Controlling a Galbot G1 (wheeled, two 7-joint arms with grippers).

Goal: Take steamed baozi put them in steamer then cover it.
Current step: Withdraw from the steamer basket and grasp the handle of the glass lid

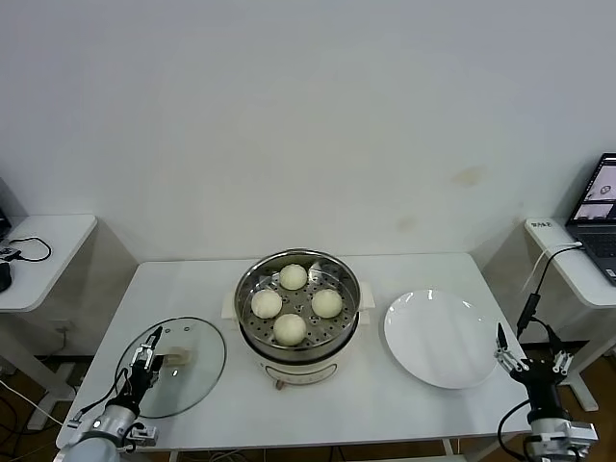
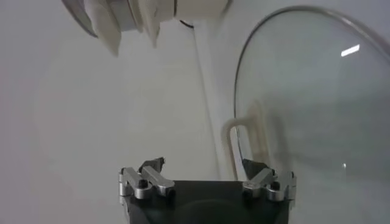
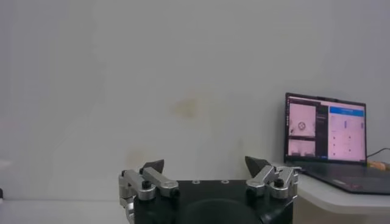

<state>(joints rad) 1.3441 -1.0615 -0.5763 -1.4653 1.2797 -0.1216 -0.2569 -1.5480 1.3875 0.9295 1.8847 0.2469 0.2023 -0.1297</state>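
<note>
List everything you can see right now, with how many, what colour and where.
steamed baozi: four, cream-white, inside the steamer
steamer: one, shiny steel on a cream base, table centre
cover: one, clear glass with a cream handle, flat on the table left of the steamer
plate: one, white, bare, right of the steamer
table: one, white, under it all
laptop: one, dark, screen lit, on the right side desk
left pincer: one, open, above the cover, by its handle
right pincer: one, open, off the table's right edge by the plate
</note>
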